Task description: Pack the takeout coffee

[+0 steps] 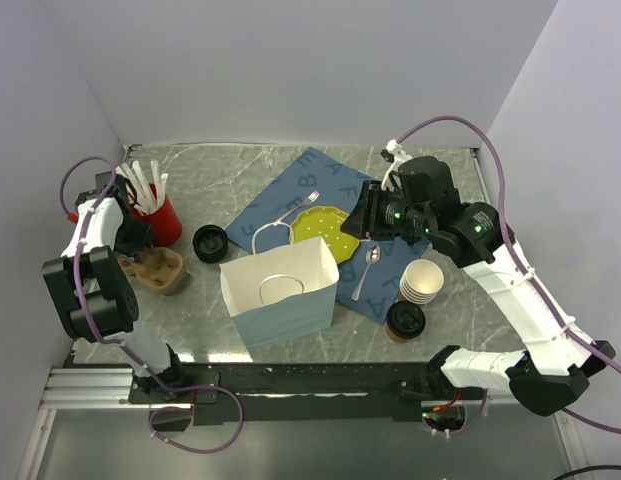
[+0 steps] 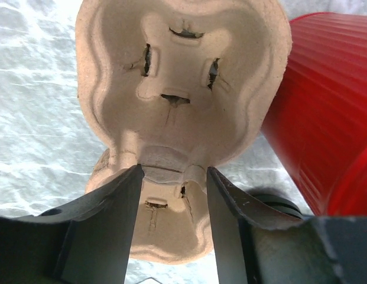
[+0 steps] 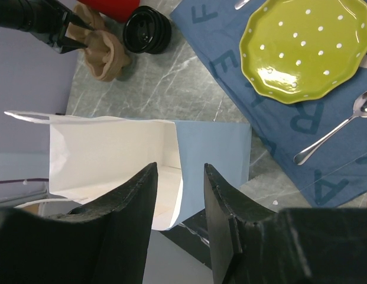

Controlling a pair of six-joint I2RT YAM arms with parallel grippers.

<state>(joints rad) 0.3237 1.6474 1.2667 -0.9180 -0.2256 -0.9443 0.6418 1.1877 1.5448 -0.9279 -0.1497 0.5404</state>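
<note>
Left jaws straddled pulp carrier (image 2: 171, 106), grip unclear | right jaws half-open, empty | takeout coffee (image 1: 405, 320) stood lower right.

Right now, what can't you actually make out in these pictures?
- Left wrist view: whether the left gripper pinches the cup carrier or merely straddles it.
- Top view: floor of the paper bag, hidden by its walls.
- Top view: contents of the takeout coffee, under its lid.
- Top view: placemat lettering, partly covered by the plate.
</note>
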